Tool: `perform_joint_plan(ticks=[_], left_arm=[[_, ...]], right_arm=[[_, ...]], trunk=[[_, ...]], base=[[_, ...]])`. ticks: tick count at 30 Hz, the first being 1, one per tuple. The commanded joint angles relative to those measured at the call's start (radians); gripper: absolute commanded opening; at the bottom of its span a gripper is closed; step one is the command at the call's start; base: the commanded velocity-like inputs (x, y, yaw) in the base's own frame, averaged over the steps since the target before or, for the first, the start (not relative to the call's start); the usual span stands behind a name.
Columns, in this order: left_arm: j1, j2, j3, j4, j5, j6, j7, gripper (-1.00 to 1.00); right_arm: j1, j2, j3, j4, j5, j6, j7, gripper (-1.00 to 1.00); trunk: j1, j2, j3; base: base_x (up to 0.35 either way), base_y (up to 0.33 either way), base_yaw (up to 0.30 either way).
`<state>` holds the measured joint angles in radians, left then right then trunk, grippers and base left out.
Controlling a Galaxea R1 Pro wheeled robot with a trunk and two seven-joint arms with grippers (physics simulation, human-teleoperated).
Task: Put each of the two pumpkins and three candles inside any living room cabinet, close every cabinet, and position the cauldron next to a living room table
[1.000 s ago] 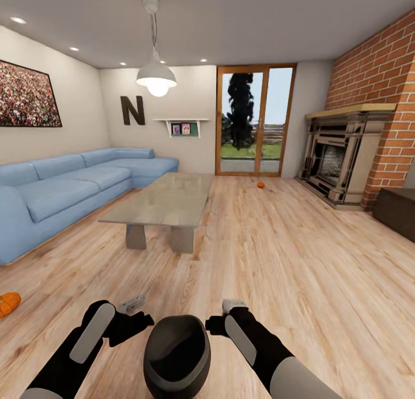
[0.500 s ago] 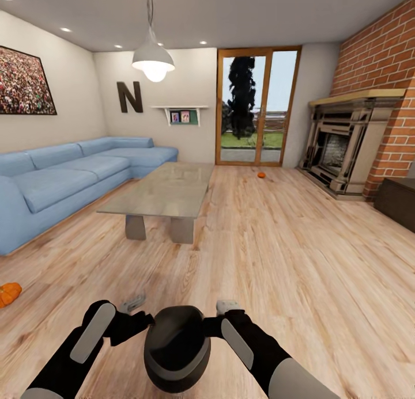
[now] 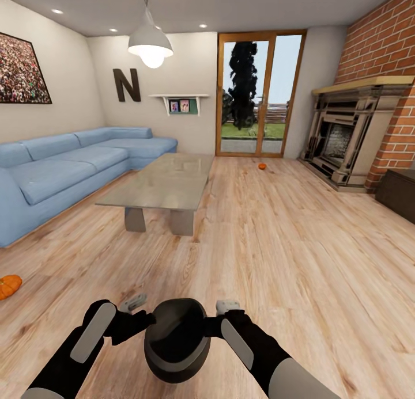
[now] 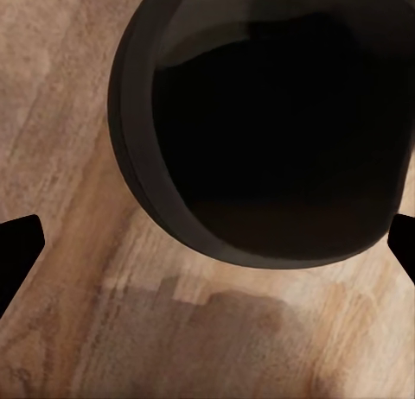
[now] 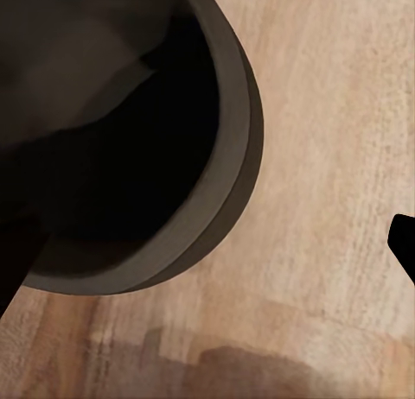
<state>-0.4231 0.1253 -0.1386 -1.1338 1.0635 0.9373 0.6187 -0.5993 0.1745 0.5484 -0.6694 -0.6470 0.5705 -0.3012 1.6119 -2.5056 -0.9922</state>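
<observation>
The cauldron (image 3: pixel 174 340) stands below our two open grippers, low in front of the trunk and on the wood floor (image 3: pixel 300 261). The left gripper (image 3: pixel 134 303) sits above its left flank and the right gripper (image 3: pixel 227 304) above its right flank, each forearm angled inward so the two wrists near the pot from opposite sides. The fingers are not clamped on the rim. In the left wrist view the dark round cauldron (image 4: pixel 268 123) shows its open mouth, with black fingertips (image 4: pixel 19 243) at either edge of the picture, spread wide apart. In the right wrist view the cauldron (image 5: pixel 121 140) shows its rim and one side wall over the floor boards.

Beyond the pot we count two pumpkins: one pumpkin (image 3: pixel 8 285) lies on the floor near the sofa's (image 3: pixel 63 171) near end, and a second pumpkin (image 3: pixel 262 166) lies far off on the floor before the glass door (image 3: pixel 259 94). One table (image 3: pixel 161 186) stands ahead and to the left, well apart from the cauldron. One dark cabinet (image 3: pixel 397 194) shows at the right edge, beside the fireplace (image 3: pixel 346 137).
</observation>
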Motion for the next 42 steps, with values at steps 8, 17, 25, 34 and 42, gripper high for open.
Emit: perform_joint_plan(ticks=[8,17,25,34,42], left_arm=[[-0.001,0.001,-0.002,-0.004,0.01,0.0,0.01,1.0],[-0.001,0.002,-0.002,-0.004,0.01,0.0,0.01,1.0],[-0.001,0.007,-0.002,-0.005,0.01,0.0,0.009,1.0],[0.0,0.01,-0.001,-0.006,0.01,0.0,0.009,1.0],[-0.001,0.009,-0.002,-0.006,0.01,0.0,0.009,1.0]], right_arm=[[-0.001,0.0,0.003,-0.001,-0.01,0.0,-0.009,1.0],[-0.001,0.0,0.003,-0.001,-0.01,0.0,-0.009,1.0],[0.0,0.0,0.002,-0.002,-0.01,-0.032,0.058,1.0],[0.0,0.0,0.002,-0.001,-0.011,-0.042,0.07,1.0],[0.0,0.0,0.001,0.008,-0.012,-0.04,0.07,1.0]], trunk=[[0.0,0.0,-0.001],[0.0,0.0,-0.001],[0.0,0.0,-0.001],[0.0,0.0,0.002],[0.0,0.0,0.004]], base=[[0.029,0.006,0.0],[0.058,0.11,0.0],[-0.008,0.046,0.0],[-0.093,0.141,-0.136],[-0.012,0.018,-0.094]])
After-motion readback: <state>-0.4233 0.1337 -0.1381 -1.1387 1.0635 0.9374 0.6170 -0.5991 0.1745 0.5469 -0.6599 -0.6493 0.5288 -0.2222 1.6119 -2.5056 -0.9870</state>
